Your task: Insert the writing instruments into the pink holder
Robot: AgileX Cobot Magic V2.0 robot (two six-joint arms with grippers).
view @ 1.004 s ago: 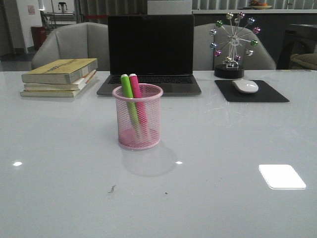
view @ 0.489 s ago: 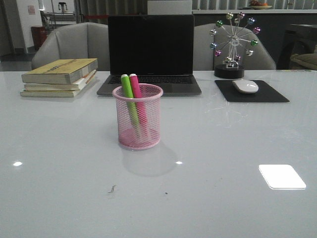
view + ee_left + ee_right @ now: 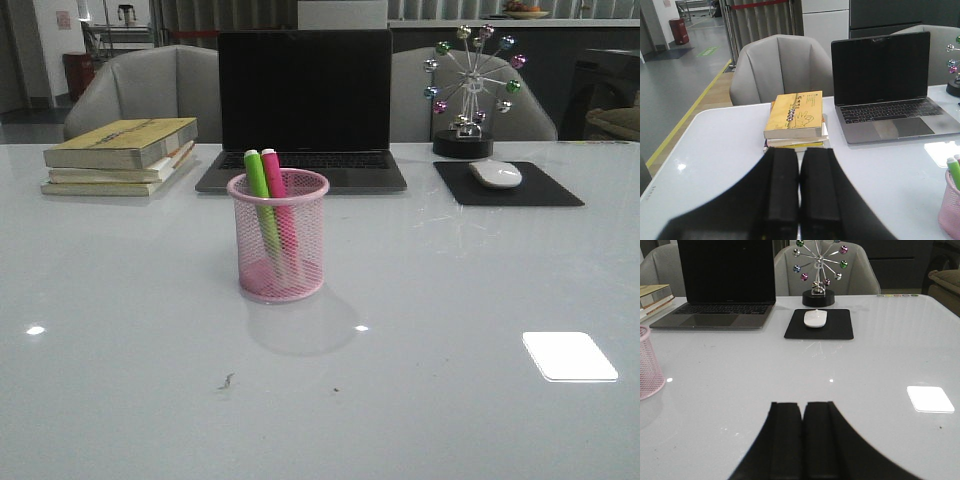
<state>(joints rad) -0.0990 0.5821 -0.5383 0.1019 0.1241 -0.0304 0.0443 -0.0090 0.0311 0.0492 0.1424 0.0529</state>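
Standing near the middle of the worktop, just in front of the laptop, the pink holder carries the green highlighter and pink highlighter, both leaning inside it. Left claw and right claw are both pressed together, holding nothing.

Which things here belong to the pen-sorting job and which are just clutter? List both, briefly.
Job: green highlighter, pink highlighter, both standing in the pink mesh holder.

Clutter: laptop, stacked books, mouse on its black pad, ball-spoke ornament.
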